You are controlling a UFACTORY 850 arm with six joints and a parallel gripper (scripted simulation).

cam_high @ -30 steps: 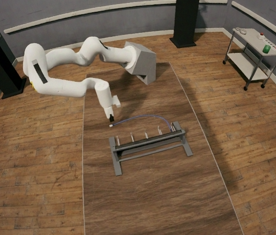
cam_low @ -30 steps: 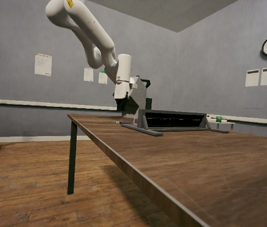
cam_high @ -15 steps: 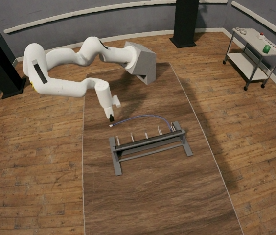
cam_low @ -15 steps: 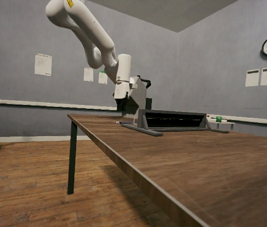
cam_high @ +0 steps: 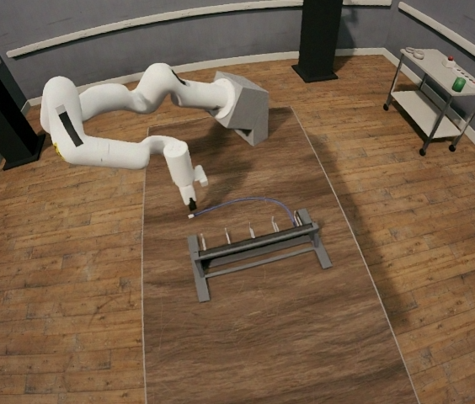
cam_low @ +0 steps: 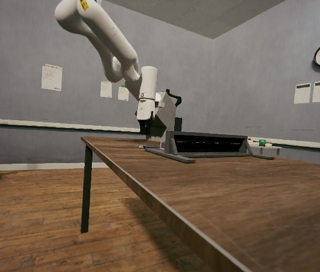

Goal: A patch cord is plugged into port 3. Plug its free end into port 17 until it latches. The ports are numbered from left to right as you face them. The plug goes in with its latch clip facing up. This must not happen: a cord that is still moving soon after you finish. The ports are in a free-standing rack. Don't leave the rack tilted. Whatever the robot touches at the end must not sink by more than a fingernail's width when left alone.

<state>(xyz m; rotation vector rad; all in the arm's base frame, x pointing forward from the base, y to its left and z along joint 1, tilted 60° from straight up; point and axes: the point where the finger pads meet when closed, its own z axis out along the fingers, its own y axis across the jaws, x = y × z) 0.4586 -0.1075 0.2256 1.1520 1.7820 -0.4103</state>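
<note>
Hanging just above the free plug point(cam_high: 190, 215), the pincer point(cam_high: 192, 204) points down at the counter point(cam_high: 272, 339) with its fingers partly spread and nothing between them. The plug, a small white piece, lies on the counter behind the rack's point(cam_high: 203, 290) left end as the top view shows it, apart from the rack. From it the cord point(cam_high: 246, 199), thin and bluish, arcs away and to the right, then bends down to the rack's far right part, where it meets the port bar point(cam_high: 255, 244); the exact port cannot be read from either view. Four short pale stubs stand along the back of the bar. The rack sits level on its two long feet, near the middle of the counter.

In the exterior view the pincer point(cam_low: 145, 132) hovers a little above the surface, with the plug point(cam_low: 140, 146) below it and the rack point(cam_low: 172, 146) to its right. The arm point(cam_high: 98, 151) reaches in from a grey base point(cam_high: 251, 108) at the counter's far end.
</note>
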